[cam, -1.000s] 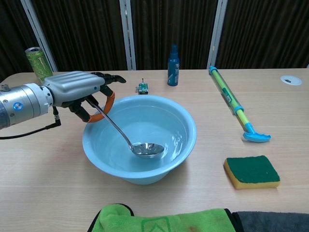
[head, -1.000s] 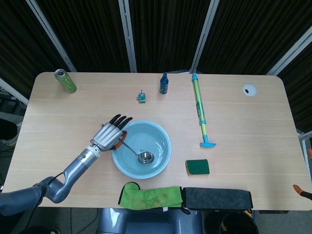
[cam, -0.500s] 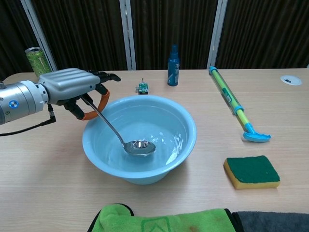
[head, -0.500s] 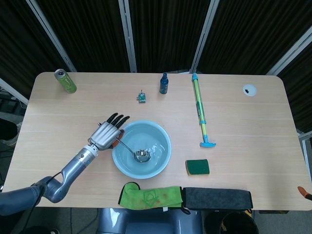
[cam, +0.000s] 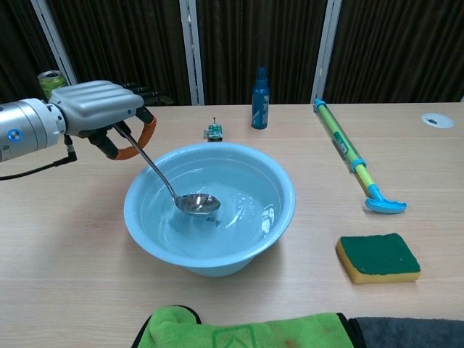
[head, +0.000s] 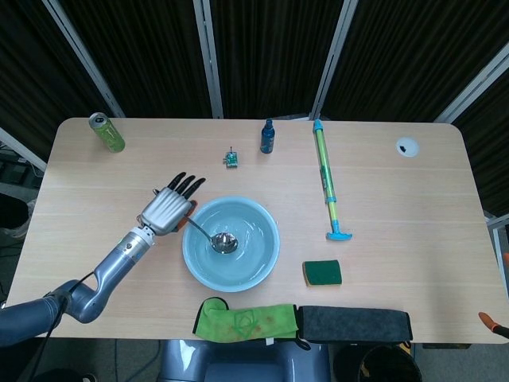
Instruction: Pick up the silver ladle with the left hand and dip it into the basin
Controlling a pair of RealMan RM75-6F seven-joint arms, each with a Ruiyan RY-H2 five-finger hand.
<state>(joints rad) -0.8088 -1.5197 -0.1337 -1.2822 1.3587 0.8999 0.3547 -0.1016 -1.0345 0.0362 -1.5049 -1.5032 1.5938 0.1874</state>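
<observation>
A light blue basin [head: 260, 263] [cam: 279, 217] holding water stands at the table's front middle. My left hand [head: 166, 208] [cam: 94, 109] hovers over the basin's left rim and grips the silver ladle's handle. The ladle [head: 223, 242] [cam: 197, 203] slants down to the right, its bowl lifted just above the rippled water inside the basin. My right hand shows only at the right edge of the head view.
A green can [head: 106, 132] stands back left; a small green clip [head: 231, 160], a blue bottle [head: 268, 136] and a green-yellow pump tube [head: 326, 177] lie behind the basin. A green sponge [head: 322, 272] sits right of it. Green [head: 246, 318] and dark cloths [head: 354, 323] line the front edge.
My left hand has risen and drawn back to the left, lifting the ladle's bowl from the basin bottom up out of the water, which now ripples.
</observation>
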